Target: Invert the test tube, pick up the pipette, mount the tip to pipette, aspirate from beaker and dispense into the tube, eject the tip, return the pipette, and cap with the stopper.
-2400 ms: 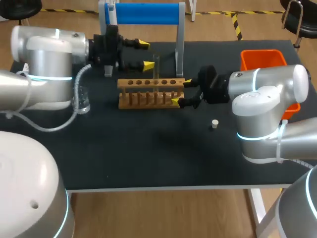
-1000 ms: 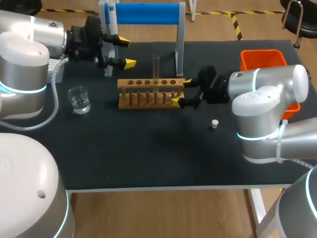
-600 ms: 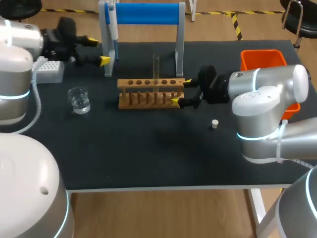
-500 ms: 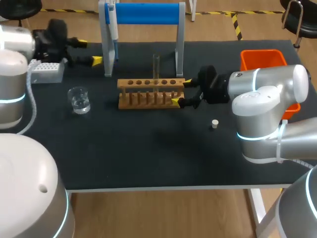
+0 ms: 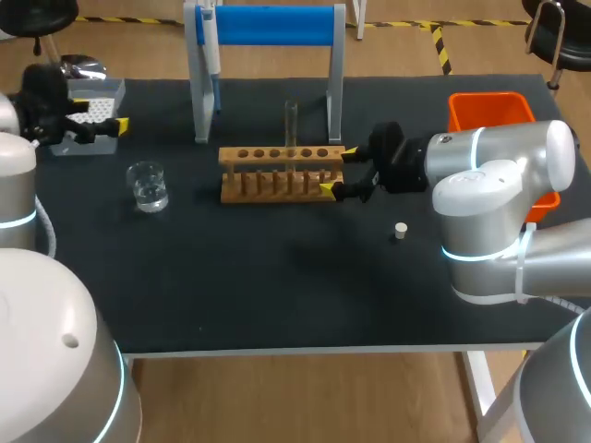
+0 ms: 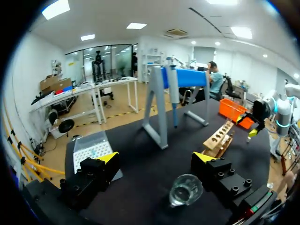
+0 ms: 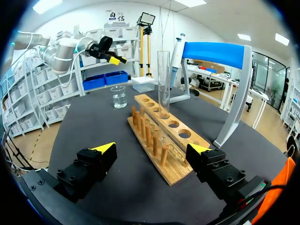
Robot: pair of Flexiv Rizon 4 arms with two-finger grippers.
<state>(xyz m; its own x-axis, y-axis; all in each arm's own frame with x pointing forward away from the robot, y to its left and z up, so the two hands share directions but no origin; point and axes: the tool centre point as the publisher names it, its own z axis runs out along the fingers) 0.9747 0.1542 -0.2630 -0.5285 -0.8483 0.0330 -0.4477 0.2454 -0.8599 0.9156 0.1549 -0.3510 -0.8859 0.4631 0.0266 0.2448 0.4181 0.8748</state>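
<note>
A clear test tube (image 5: 292, 125) (image 7: 163, 79) stands upright in the wooden rack (image 5: 282, 173) (image 7: 164, 136). My right gripper (image 5: 338, 172) (image 7: 154, 150) is open at the rack's right end, touching nothing. The pipette (image 5: 211, 46) (image 6: 172, 96) hangs on the blue-topped stand (image 5: 268, 25). At the table's far left, by the tip box (image 5: 88, 115) (image 6: 93, 147), my left gripper (image 5: 100, 103) (image 6: 156, 157) is open and empty. The beaker (image 5: 148, 185) (image 6: 185, 190) sits on the mat in front of it and to its right. A small white stopper (image 5: 400, 231) lies on the mat to the right of the rack.
An orange bin (image 5: 489, 111) stands at the table's back right corner, behind my right arm. The stand's legs rise just behind the rack. Black mat (image 5: 277, 277) stretches bare from the rack to the front edge.
My left arm has swung away from the stand to the far left of the table, still open and empty. The right arm, rack and tube have not moved.
</note>
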